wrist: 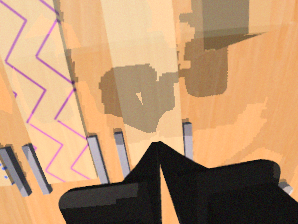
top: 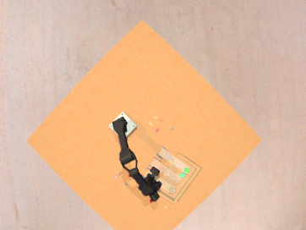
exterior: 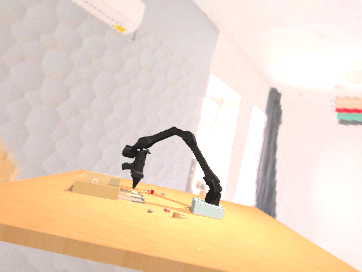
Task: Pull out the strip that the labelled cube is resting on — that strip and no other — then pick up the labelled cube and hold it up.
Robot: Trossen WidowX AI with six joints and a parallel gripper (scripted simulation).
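My gripper (exterior: pixel 135 187) (wrist: pixel 156 146) is shut with nothing visible between its tips. It points down over the near end of the plain pale strip (wrist: pixel 142 35), between two grey upright bars. A strip with a purple zigzag (wrist: pixel 35 107) lies to the left in the wrist view, and a blue-dotted strip (wrist: pixel 4 173) shows at the left edge. In the top view, a bright green cube (top: pixel 187 170) and a blue-green cube (top: pixel 183 174) stand close together, and a pale cube (top: pixel 172 191) stands apart. No label is readable. The arm hides part of the strips there.
A low wooden wall (top: pixel 189 186) (exterior: pixel 95 190) runs around the far side of the strips. Grey bars (wrist: pixel 188 141) (wrist: pixel 98 159) flank the strips' near ends. A red piece (top: pixel 150 201), another red piece (top: pixel 129 175) and a pink-red piece (top: pixel 157 130) lie on the table, with small bits around.
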